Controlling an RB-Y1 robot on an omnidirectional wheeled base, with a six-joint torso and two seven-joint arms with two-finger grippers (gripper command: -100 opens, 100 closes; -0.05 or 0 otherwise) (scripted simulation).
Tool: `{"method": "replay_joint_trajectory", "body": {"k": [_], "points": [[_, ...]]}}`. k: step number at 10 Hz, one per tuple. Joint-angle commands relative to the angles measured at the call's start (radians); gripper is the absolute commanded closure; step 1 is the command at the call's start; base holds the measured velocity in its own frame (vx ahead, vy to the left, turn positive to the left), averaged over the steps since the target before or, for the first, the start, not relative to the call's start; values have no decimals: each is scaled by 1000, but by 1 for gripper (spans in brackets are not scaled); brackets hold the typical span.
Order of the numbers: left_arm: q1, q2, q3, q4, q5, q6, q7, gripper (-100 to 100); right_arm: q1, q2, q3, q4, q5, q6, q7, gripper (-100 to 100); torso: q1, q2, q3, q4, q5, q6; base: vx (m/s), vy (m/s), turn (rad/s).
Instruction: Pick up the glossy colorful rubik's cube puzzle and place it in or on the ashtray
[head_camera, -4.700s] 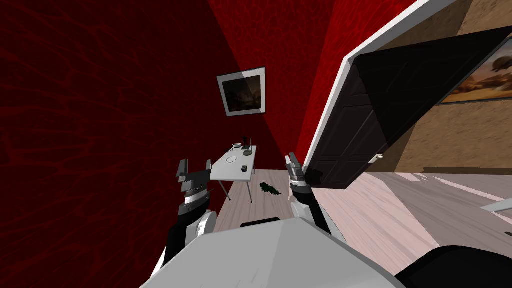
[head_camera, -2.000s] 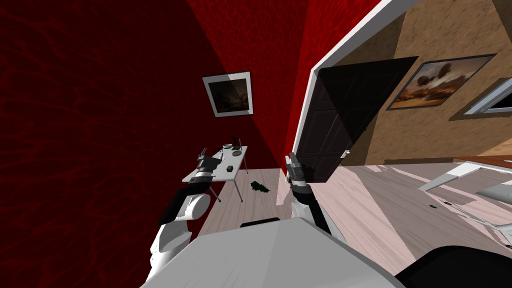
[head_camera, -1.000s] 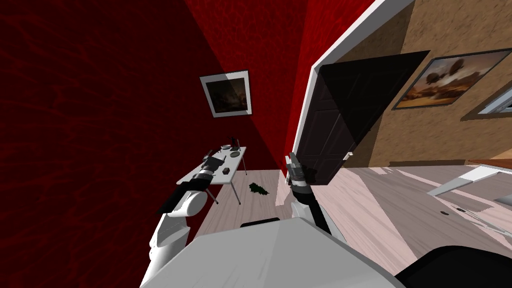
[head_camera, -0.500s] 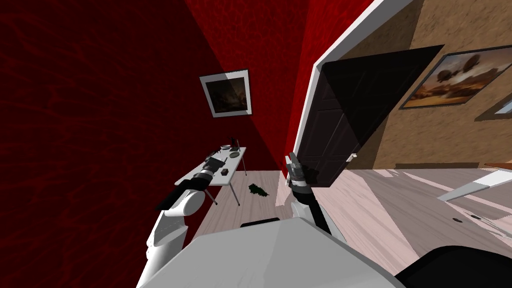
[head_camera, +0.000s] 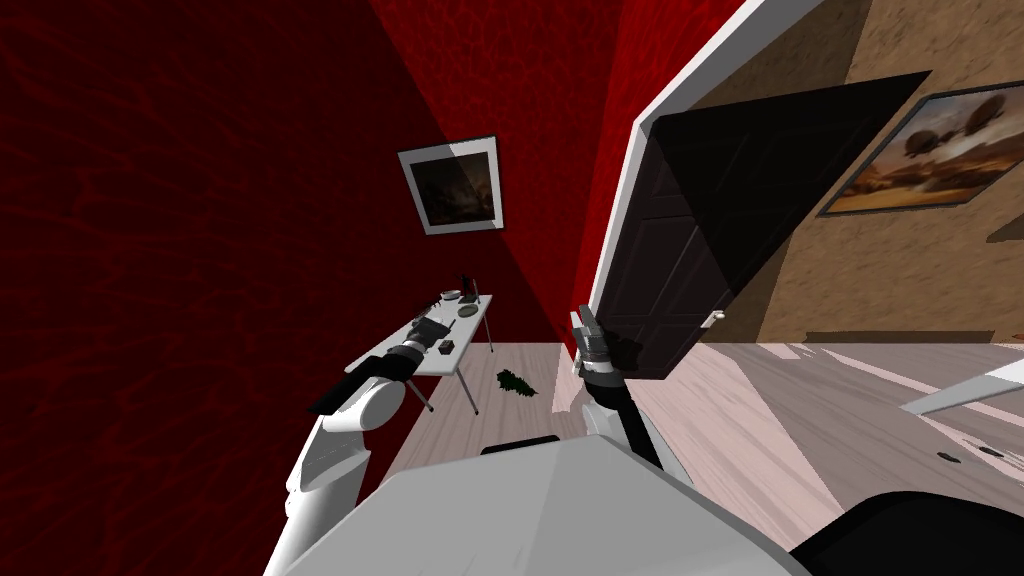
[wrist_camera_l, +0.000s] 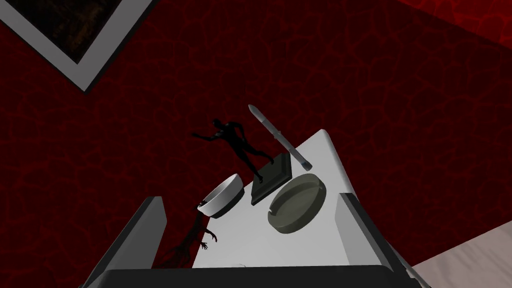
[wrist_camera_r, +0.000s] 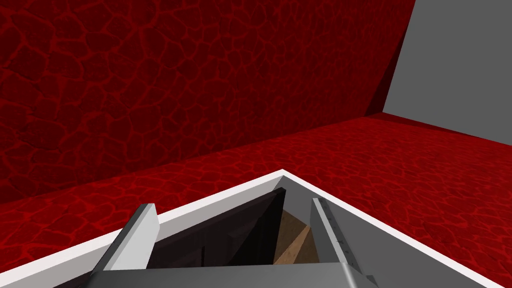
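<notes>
The cube (head_camera: 446, 347) looks like a small dark block near the front right edge of the white table (head_camera: 452, 360). My left gripper (head_camera: 432, 326) hangs open over the table, just left of the cube and short of the ashtray (head_camera: 466, 311). In the left wrist view the round grey-green ashtray (wrist_camera_l: 297, 203) lies ahead between the open fingers (wrist_camera_l: 145, 235), with nothing held by the gripper (wrist_camera_l: 250, 235). My right gripper (head_camera: 588, 335) is raised beside the door, and its fingers (wrist_camera_r: 134, 241) stand open and empty.
Beside the ashtray stand a white bowl (wrist_camera_l: 222, 195), a dark figurine on a square base (wrist_camera_l: 270, 176) and a slim grey rocket-shaped thing (wrist_camera_l: 280, 137). A green leafy thing (head_camera: 516, 382) lies on the floor by the table. An open dark door (head_camera: 690, 270) stands to the right.
My left arm has stretched forward and lowered over the table, from beside it to next to the cube. The head view has swung slightly, shifting the door leftwards. The right arm stays put.
</notes>
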Motion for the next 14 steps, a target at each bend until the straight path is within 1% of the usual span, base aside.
{"method": "replay_joint_trajectory", "body": {"k": [1, 2, 3, 4, 5, 7, 8, 10, 11, 12, 13, 14], "points": [[-2, 7, 9, 3, 11, 50, 19, -100, 0, 0, 0, 0, 0, 0, 0, 0, 0, 0, 0, 0, 0, 0, 66, -51, 43], [-2, 7, 9, 3, 11, 61, 19, -100, 0, 0, 0, 0, 0, 0, 0, 0, 0, -1, -1, 0, 0, 0, 42, -21, -4], [-4, 24, 28, 9, 31, 97, 51, -100, 0, 0, 0, 0, 0, 0, 0, 0, 1, 0, 0, 0, 0, 0, 64, -49, 62], [-4, 24, 28, 9, 31, 125, 51, -100, 0, 0, 0, 0, 0, 0, 0, 0, 0, -1, 0, 0, 0, 0, 70, -43, 55], [-3, 41, 46, 16, 51, 162, 82, -100, 0, 0, 0, 0, 0, 0, 0, 0, 0, -1, -1, 0, 0, 0, 120, -65, 72], [-3, 41, 46, 16, 51, 207, 82, -100, 0, 0, 0, 0, 0, 0, 0, 0, -1, -4, -2, -1, 0, 0, 73, -38, 19], [-1, 59, 65, 23, 69, 237, 112, -100, 0, 0, 0, 0, 0, 0, 0, 0, 1, -1, -1, 0, 0, 0, 70, -27, 84], [-1, 59, 65, 23, 69, 277, 112, -100, 0, 0, 0, 0, 0, 0, 0, 0, 1, -2, -1, -1, 0, 0, 64, -27, 19], [3, 77, 83, 32, 86, 314, 141, -100, 0, 0, 0, 0, 0, 0, 0, 0, 2, 0, 0, 0, 0, 0, 75, -35, 68], [3, 77, 83, 32, 86, 338, 141, -100, 0, 0, 0, 0, 0, 0, 0, 0, 1, -1, -1, 0, 0, 0, 83, -34, 63], [9, 97, 101, 41, 102, 368, 168, -100, 0, 0, 0, 0, 0, 0, 0, 0, 1, -2, -1, -1, 0, 0, 110, -40, 88], [9, 97, 101, 41, 102, 394, 168, -100, 0, 0, 0, 0, 0, 0, 0, 0, 1, -4, -2, -1, 0, 0, 111, -43, 61]]}}
